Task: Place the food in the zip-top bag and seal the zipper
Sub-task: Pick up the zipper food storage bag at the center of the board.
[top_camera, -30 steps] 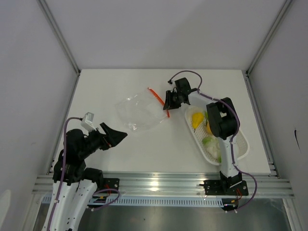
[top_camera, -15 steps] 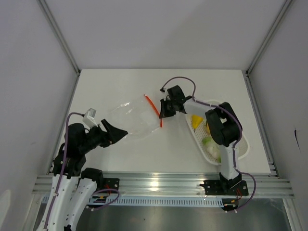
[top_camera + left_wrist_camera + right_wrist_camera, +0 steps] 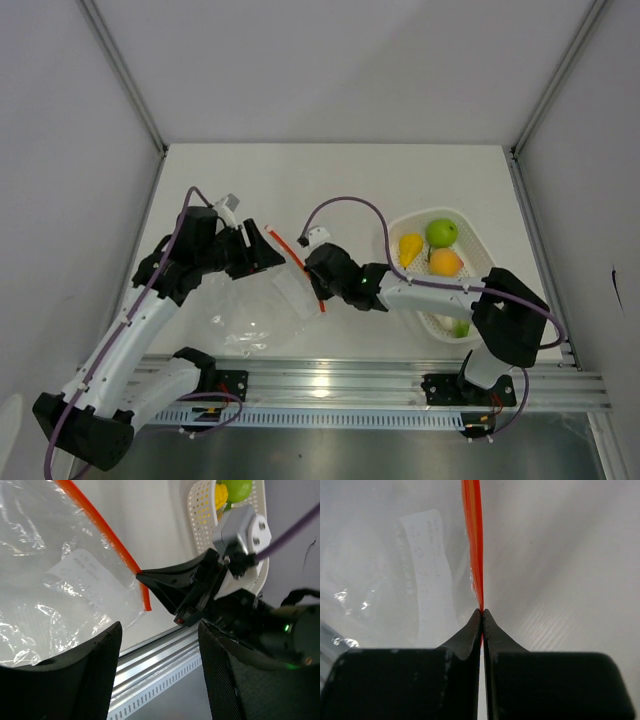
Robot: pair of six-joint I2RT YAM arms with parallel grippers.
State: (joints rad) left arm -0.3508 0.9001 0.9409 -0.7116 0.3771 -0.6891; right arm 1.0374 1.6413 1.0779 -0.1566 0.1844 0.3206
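Plainly, we saw the zip-top bag (image 3: pixel 250 320) held up off the table (image 3: pixel 330 180) near its front edge, between the two arms. The zipper (image 3: pixel 290 255) ran along the bag's right-hand edge. The right gripper (image 3: pixel 481 612) sat at the near end of that strip. Its fingers were pressed fully together with the red-orange line pinched between their tips, and the bag trailed away from them. The left gripper (image 3: pixel 160 627) hovered just beside the strip's far end. Its fingers (image 3: pixel 100 670) were partly open and held nothing, and we could not tell whether they touched the plastic. The food lay well to the right of both, in the white basket (image 3: pixel 395 228): the yellow pear (image 3: pixel 410 246), green apple (image 3: pixel 441 232) and orange fruit (image 3: pixel 445 262).
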